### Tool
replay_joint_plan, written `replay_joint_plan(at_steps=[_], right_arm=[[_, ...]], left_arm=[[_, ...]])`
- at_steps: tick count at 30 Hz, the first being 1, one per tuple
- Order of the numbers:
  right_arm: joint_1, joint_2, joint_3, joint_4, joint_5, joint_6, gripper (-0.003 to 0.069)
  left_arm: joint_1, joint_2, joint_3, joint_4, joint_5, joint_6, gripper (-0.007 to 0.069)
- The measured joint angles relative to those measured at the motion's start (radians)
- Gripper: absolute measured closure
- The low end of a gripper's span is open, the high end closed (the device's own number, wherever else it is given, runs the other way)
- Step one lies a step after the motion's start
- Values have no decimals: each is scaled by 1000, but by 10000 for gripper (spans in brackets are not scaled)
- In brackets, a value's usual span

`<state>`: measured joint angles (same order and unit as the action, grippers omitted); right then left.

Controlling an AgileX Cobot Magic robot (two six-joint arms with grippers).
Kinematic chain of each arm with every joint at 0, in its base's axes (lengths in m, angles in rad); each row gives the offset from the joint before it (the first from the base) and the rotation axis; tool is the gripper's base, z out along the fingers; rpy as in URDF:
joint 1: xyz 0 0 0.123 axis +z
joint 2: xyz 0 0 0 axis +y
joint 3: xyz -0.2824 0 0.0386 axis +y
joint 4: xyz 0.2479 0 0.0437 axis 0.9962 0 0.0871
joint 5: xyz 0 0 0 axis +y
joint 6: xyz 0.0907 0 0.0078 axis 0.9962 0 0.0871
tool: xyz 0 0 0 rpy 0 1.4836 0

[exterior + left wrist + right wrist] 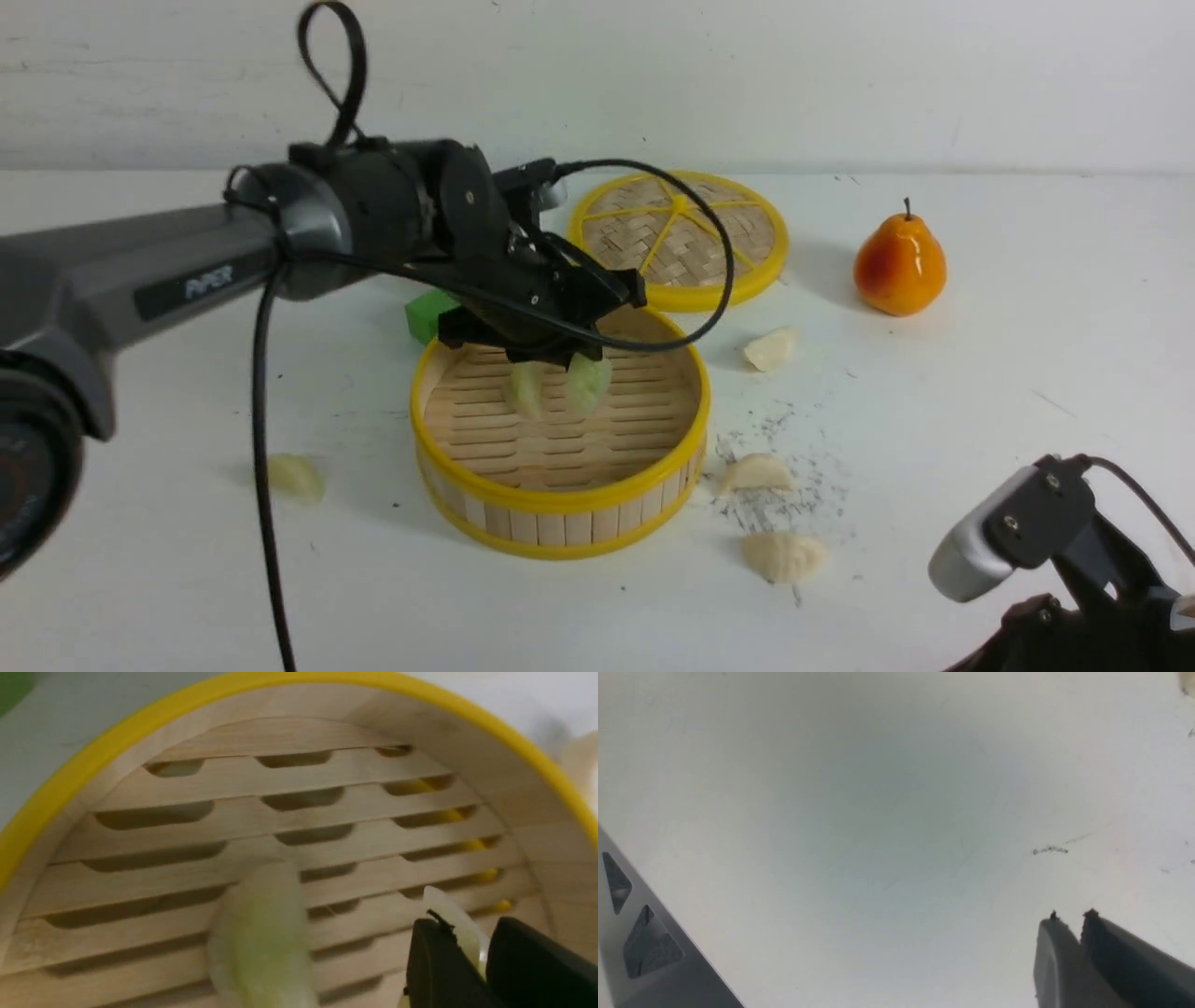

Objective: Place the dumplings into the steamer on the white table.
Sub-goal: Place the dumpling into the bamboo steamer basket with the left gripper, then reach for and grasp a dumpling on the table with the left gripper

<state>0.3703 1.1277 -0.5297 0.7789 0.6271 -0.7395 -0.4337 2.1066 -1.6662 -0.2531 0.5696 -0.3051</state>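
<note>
The white table (1027,392) fills the scene, its surface scuffed with dark marks. The left arm (140,271) reaches in across it from the left and ends above the steamer (560,504), which sits near the table's middle. The flat woven lid (681,233) lies behind the steamer, apart from it, and a pear (899,266) stands upright to the lid's right. A green cube (428,315) peeks out behind the steamer's rear-left rim.

The left gripper (551,353) hangs inside the rim, clenched on the held dumpling (448,905), a pale one pinched between the black fingers. The right gripper (1071,917) hovers over bare table at the near right, jaws nearly together and grasping nothing.

The second green dumpling (261,938) seems to lie on the slatted floor just beside the held one, though it is blurred. The third green dumpling (295,476) lies on the table left of the steamer. To its right lie a far cream dumpling (771,348), a middle cream dumpling (756,473) and a near cream dumpling (784,556).
</note>
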Motion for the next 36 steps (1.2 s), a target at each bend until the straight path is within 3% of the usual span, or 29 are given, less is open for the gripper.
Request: replay_joint_plan(at_steps=[9, 17, 22, 24, 27, 28, 31, 36], right_arm=[[0, 0, 0, 0, -1, 0, 583], [0, 0, 0, 3, -1, 0, 583], [0, 0, 0, 3, 3, -1, 583], [0, 0, 0, 3, 4, -1, 583], [0, 0, 0, 3, 4, -1, 582], [0, 0, 0, 5, 4, -1, 580], [0, 0, 0, 7, 4, -1, 579], [0, 0, 0, 16, 3, -1, 574]], left_arm=[[0, 36, -20, 17, -41, -57, 494], [1, -13, -19, 60, 25, -63, 322], [2, -191, -18, 206, 122, -85, 342], [2, -310, 1, 326, 179, -136, 379], [6, -417, 85, 447, 195, -235, 404], [10, -473, 192, 538, 184, -331, 410], [23, -507, 378, 659, 116, -538, 400], [92, -481, 640, 770, -55, -941, 286]])
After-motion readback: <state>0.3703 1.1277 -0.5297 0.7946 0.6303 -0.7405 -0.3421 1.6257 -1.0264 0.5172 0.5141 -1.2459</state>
